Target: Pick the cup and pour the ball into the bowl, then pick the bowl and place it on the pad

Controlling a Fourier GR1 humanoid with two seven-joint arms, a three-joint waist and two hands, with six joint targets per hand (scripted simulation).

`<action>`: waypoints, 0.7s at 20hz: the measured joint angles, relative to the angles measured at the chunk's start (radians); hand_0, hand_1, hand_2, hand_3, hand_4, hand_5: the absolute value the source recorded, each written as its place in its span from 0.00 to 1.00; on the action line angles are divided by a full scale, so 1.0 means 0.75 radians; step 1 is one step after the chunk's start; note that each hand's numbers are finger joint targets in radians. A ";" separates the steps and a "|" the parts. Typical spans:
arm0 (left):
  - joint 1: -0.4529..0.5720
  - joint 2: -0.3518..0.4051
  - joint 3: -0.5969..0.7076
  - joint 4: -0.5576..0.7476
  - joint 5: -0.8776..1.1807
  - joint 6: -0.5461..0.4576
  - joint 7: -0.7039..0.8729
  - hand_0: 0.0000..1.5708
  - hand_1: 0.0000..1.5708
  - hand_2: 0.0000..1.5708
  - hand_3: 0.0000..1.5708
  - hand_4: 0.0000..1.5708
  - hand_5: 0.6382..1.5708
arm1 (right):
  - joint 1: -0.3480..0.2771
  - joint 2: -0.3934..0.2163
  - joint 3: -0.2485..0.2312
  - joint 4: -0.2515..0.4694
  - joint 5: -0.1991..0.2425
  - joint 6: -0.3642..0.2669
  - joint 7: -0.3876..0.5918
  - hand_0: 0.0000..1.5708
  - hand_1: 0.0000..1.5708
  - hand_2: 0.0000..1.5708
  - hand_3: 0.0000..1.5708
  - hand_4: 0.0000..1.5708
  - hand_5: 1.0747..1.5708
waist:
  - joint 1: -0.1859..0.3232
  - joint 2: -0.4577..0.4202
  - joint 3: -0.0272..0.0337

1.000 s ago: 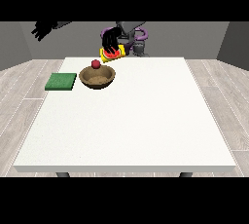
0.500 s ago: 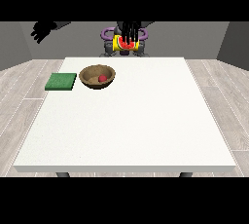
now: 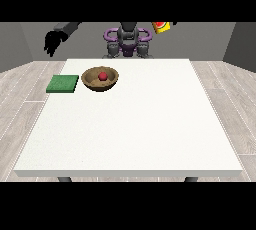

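While the robot stands behind the far edge of the white table [image 3: 130, 124], its arm at the view's left is raised out to the side, and the black hand at the view's left [image 3: 53, 42] hangs above and beyond the table's far left corner, well clear of the bowl. Its fingers droop downward, relaxed and holding nothing. On the other side, the cup [image 3: 161, 26], yellow with a red watermelon slice pictured on its side, sits high at the top edge of the scene, up and to the right of the bowl and well apart from it. It is tilted, its long axis slanting. The hand at the view's right is mostly out of sight there; it probably carries the cup, but I cannot tell how its fingers lie.

The wooden bowl [image 3: 95, 83] rests upright on the table near the far edge, towards the left. The red ball [image 3: 103, 76] lies inside the bowl, at its middle. The green pad [image 3: 63, 83] lies flat on the table just to the left of the bowl, close beside it but not touching.
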 measured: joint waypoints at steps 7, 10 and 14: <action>0.005 0.148 0.318 -0.095 0.511 -0.391 -0.122 0.00 0.00 0.00 0.00 0.67 0.99 | 0.025 0.105 -0.004 0.051 0.032 -0.101 -0.104 0.00 0.00 0.00 0.00 0.47 0.99 | 0.128 0.094 0.0101; -0.003 0.273 0.430 -0.084 0.642 -0.535 -0.149 0.00 0.00 0.00 0.00 0.67 0.99 | 0.015 0.139 -0.002 0.079 0.032 -0.105 -0.164 0.00 0.00 0.00 0.00 0.47 0.99 | 0.130 0.161 0.0127; 0.018 0.354 0.500 -0.095 0.744 -0.632 -0.138 0.00 0.00 0.00 0.00 0.62 0.98 | -0.034 0.180 0.012 0.182 0.052 -0.117 -0.261 0.00 0.00 0.00 0.00 0.41 0.98 | 0.131 0.214 0.0149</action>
